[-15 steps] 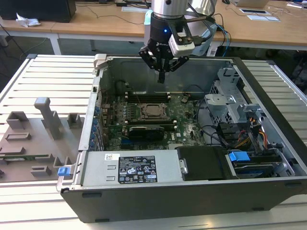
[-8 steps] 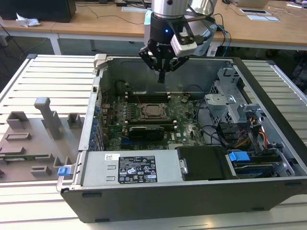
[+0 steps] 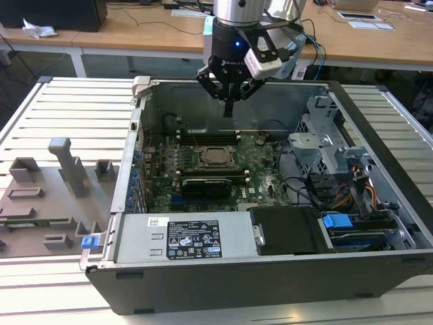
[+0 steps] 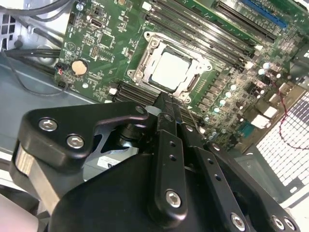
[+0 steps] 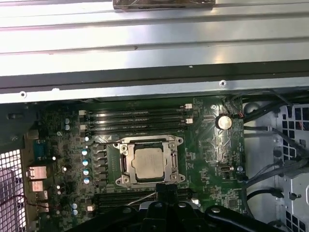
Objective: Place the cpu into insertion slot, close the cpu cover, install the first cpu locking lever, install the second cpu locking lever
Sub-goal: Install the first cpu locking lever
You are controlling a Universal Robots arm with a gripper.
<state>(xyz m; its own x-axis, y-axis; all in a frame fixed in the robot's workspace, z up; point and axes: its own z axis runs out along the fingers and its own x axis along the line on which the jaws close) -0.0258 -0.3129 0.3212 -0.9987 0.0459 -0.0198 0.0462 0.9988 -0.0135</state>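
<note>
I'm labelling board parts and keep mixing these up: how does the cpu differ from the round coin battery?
The cpu is square; the coin battery is round. The cpu is clearly the larger of the two. The cpu sits framed by the silvery cpu cover, while the coin battery sits by itself on bare green board near dark cables. Both are flat, pale, metal-topped parts lying on the same motherboard.

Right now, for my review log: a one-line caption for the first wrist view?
Cpu seated under the closed cover, shut gripper empty above the board.
</note>
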